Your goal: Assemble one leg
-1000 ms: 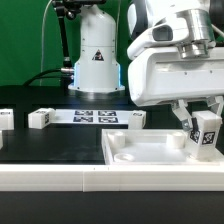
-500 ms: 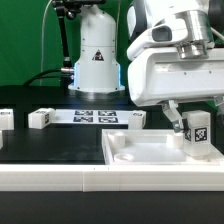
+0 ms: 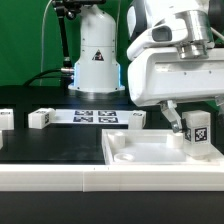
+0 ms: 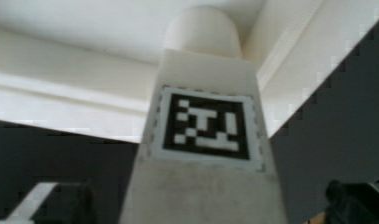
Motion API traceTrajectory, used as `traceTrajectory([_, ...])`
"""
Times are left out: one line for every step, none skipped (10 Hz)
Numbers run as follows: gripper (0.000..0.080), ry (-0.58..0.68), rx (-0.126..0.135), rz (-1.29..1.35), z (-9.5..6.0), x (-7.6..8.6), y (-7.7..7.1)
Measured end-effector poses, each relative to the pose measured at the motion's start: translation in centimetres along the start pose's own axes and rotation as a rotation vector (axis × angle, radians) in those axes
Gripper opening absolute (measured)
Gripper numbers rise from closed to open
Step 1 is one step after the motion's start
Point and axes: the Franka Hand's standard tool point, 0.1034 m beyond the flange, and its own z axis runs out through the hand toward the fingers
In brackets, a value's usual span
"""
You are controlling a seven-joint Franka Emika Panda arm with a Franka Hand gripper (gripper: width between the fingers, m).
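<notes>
The leg (image 3: pixel 197 133), a small white block with a black-and-white tag, stands upright on the right corner of the large white tabletop (image 3: pixel 140 152). My gripper (image 3: pixel 193 118) hangs over it with one finger on each side. In the wrist view the leg (image 4: pixel 204 150) fills the middle, its rounded end pointing at the tabletop (image 4: pixel 61 80). The fingers (image 4: pixel 358 197) show only at the frame's corners, with a dark gap between each and the leg. The gripper (image 4: pixel 195 207) stands open around the leg, not touching it.
Three more tagged white legs lie on the black table: two at the exterior view's left (image 3: pixel 40 117) (image 3: pixel 5 117) and one behind the tabletop (image 3: pixel 135 119). The marker board (image 3: pixel 95 116) lies between them. A white ledge (image 3: pixel 50 178) runs along the front.
A second ago the leg leaned in the gripper; it then came upright and shifted to the exterior view's left, and one finger drew away. Nothing has moved in the last half second.
</notes>
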Motion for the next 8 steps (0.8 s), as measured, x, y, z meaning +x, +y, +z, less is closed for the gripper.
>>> traceTrajectory([0.0649, -0.007, 0.000, -0.002, -0.45, 0.35, 0.14])
traceTrajectory([0.0649, -0.020, 0.001, -0.002, -0.82, 0.56, 0.32])
traceTrajectory([0.0649, -0.057, 0.010, -0.003, -1.08, 0.68, 0.35])
traceTrajectory([0.0649, -0.055, 0.007, 0.000, -1.28, 1.09, 0.71])
traceTrajectory([0.0649, -0.079, 0.010, 0.007, -1.18, 0.86, 0.89])
traceTrajectory([0.0649, -0.186, 0.038, 0.015, -1.02, 0.42, 0.50])
traceTrajectory([0.0649, -0.223, 0.049, 0.014, -1.01, 0.87, 0.42])
traceTrajectory([0.0649, -0.302, 0.071, 0.013, -0.99, 0.38, 0.09])
